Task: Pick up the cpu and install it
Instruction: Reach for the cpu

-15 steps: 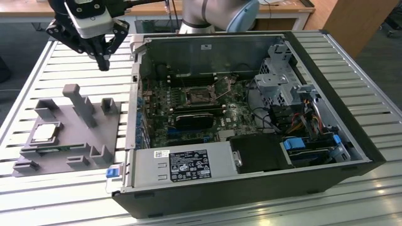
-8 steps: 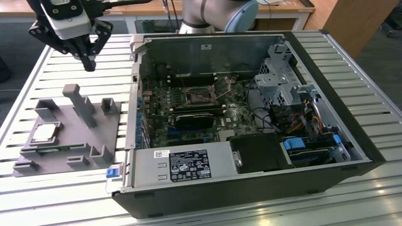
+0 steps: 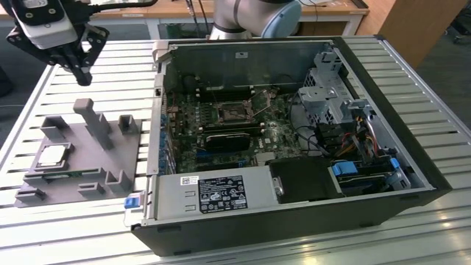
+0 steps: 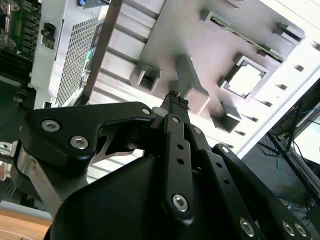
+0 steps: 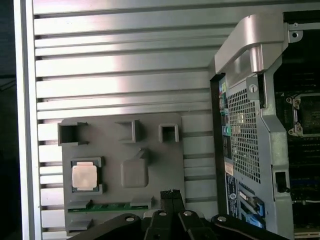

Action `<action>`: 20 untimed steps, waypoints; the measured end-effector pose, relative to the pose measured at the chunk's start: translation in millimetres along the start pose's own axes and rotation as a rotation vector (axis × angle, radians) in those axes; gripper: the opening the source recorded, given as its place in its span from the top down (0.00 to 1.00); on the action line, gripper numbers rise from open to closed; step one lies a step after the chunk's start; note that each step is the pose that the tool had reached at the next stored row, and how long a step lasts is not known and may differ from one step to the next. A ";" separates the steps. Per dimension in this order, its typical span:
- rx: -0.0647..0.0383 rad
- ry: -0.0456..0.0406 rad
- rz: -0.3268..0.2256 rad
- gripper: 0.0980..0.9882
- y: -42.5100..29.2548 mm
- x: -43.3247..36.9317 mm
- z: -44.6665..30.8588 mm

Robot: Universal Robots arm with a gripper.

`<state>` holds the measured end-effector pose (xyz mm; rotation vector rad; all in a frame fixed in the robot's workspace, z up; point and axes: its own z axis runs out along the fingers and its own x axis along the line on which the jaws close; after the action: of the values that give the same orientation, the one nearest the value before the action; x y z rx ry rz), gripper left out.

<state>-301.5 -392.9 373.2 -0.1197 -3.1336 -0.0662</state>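
The cpu, a small silver square chip, lies flat in a recess of the grey holder plate at the exterior view's left. It also appears in both wrist views, cpu and cpu. My gripper hangs high above the table, behind the holder plate and well apart from the chip. Its black fingers are pressed together with nothing between them, as the gripper and gripper show in the wrist views. The open computer case holds the motherboard with its bare socket.
The holder plate carries several upright posts and a green memory stick along one edge. A labelled grey power supply sits at the case front. The case's metal wall rises beside the plate. The slatted aluminium table surrounds everything.
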 end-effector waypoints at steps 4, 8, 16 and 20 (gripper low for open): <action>0.000 0.0012 0.000 0.99 -1.0 12.8 0.9; 0.000 0.0024 0.000 0.99 -1.9 23.7 1.7; 0.000 0.0025 0.000 0.99 -3.8 48.1 2.8; 0.000 0.0028 0.000 0.99 -4.6 58.5 3.6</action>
<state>-360.2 -392.9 369.8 -0.1199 -3.1308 -0.0660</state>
